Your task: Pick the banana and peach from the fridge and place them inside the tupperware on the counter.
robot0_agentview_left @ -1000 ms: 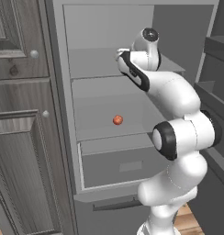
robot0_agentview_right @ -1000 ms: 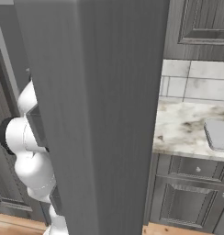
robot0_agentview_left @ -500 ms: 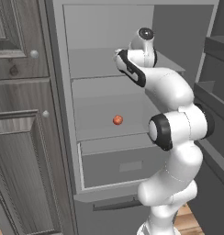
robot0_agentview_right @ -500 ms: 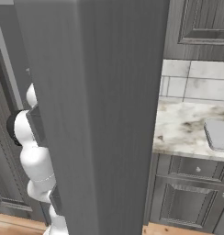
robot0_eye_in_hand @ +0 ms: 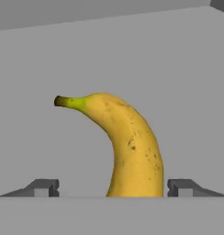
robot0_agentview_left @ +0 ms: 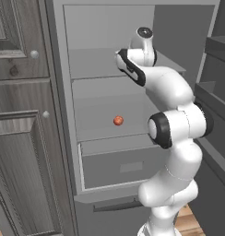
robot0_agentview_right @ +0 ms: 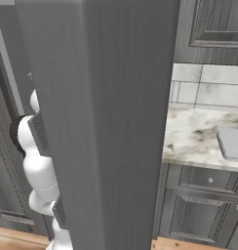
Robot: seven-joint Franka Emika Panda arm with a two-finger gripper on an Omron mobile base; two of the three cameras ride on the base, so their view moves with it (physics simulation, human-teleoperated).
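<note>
Right now I have the arm folded upward from the base, elbow bent at mid-height, forearm reaching into the fridge over its upper shelf. From the hand camera, the gripper has its tips spread wide, one on each side of the banana, with a clear gap to both; nothing is pinched. The banana lies on the plain grey shelf, its stem curving toward ten o'clock. I see no labels or writing anywhere.

On the shelf below, the peach sits alone near the middle, above the pull-out drawer. Dark wood-grain cabinets stand at nine o'clock of the fridge. From the right base camera, the fridge door blocks most of the scene; at three o'clock the marbled counter carries the tupperware, under a tiled wall.
</note>
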